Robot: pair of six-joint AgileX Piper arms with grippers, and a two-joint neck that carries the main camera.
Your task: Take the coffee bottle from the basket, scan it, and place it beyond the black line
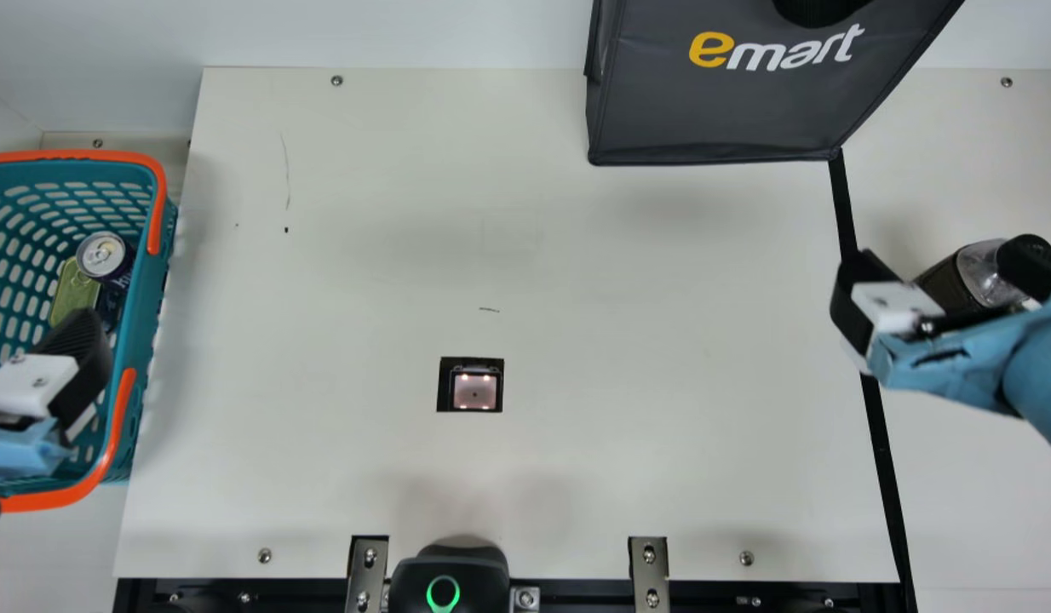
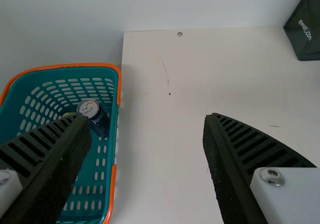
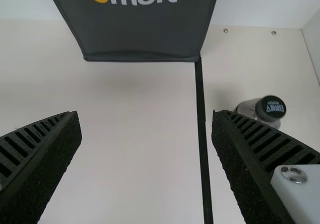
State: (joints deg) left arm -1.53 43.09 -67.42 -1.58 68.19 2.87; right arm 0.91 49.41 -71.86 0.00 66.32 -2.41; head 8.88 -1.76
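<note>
There's the coffee bottle (image 1: 987, 271), beyond the black line (image 1: 883, 460), the right gripper (image 1: 941, 271) near it, fingers spread wide! Left gripper (image 1: 76, 349) hangs by the basket (image 1: 147, 340), also spread!

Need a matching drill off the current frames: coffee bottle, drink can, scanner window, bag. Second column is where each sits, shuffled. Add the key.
Column 1
1. Coffee bottle
2. Drink can
3. Scanner window
4. Bag

Column 2
A. At the far side of the table
B. Inside the teal basket
C. Set in the tabletop, small lights on
D. Beyond the black line, on the right

Right pairs: 1-D, 2-B, 3-C, 4-A
</note>
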